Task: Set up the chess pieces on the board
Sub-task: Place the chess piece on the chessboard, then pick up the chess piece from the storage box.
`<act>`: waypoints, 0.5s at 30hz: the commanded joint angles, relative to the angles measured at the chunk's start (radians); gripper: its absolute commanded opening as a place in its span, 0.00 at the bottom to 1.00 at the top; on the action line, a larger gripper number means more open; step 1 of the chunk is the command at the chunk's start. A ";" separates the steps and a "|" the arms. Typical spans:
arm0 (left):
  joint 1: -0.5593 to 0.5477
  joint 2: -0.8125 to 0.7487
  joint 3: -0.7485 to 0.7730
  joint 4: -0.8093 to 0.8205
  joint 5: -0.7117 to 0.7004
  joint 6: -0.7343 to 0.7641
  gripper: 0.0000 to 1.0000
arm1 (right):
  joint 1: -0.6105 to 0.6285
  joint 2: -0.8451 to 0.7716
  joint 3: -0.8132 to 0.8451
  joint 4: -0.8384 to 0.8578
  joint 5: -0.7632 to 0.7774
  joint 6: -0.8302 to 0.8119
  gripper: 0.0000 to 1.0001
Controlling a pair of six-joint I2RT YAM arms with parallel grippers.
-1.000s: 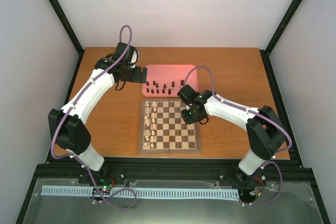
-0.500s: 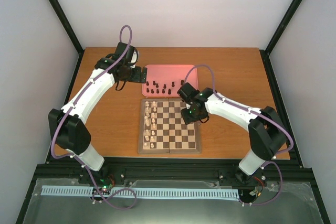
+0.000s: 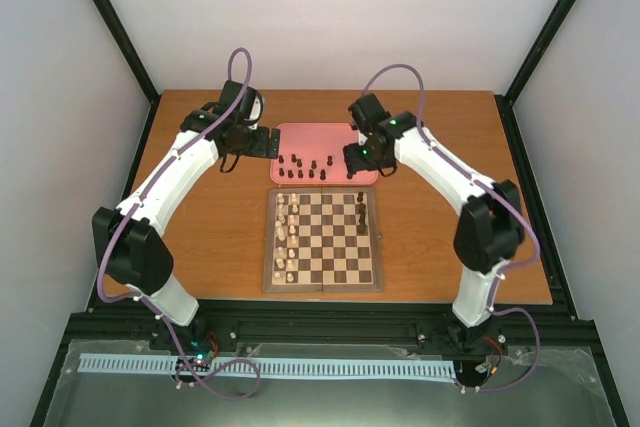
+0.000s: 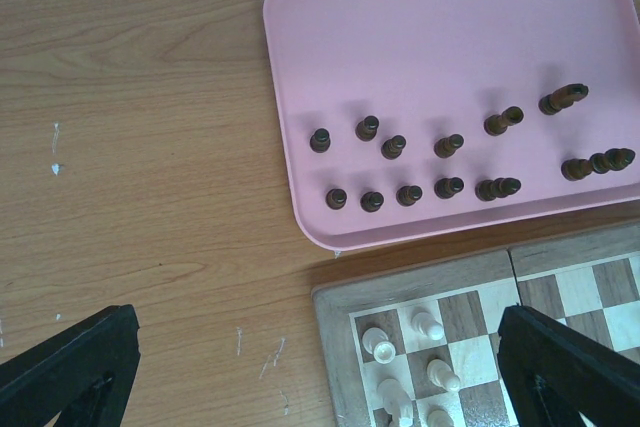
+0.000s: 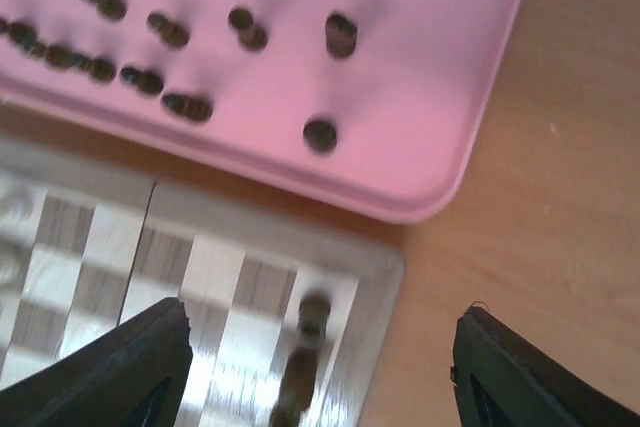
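Note:
Several dark chess pieces point(image 3: 305, 165) stand on the pink tray point(image 3: 325, 132) behind the board point(image 3: 322, 288). More of these dark pieces point(image 3: 361, 211) stand in the board's right-hand column. My right gripper point(image 3: 352, 156) hovers open over the tray's right end. In the right wrist view, its jaws point(image 5: 322, 312) are wide apart above the board's corner, where a blurred dark piece point(image 5: 314, 314) stands free of the fingers. My left gripper point(image 3: 262, 142) is open at the tray's left end. From the left wrist, the dark pieces point(image 4: 447, 146) on the tray point(image 4: 450, 27) lie ahead of its empty jaws point(image 4: 315, 322).
Cream-white pieces point(image 3: 286, 237) fill the board's two left columns and show at the board corner point(image 4: 405, 332) in the left wrist view. The tray point(image 5: 420, 67) almost touches the board's back edge. Bare wooden table point(image 3: 440, 147) lies on both sides.
My right gripper has opened, leaving a dark piece on the board's right column, and has swung back from the board to the tray's right end. The left arm has not moved.

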 commanded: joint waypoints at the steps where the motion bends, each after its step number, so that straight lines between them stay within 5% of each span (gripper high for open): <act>1: -0.007 -0.002 0.035 -0.005 -0.004 0.016 1.00 | -0.038 0.179 0.144 -0.019 -0.031 -0.069 0.72; 15: -0.007 0.018 0.050 -0.012 -0.018 0.022 1.00 | -0.086 0.402 0.309 -0.029 -0.140 -0.133 0.59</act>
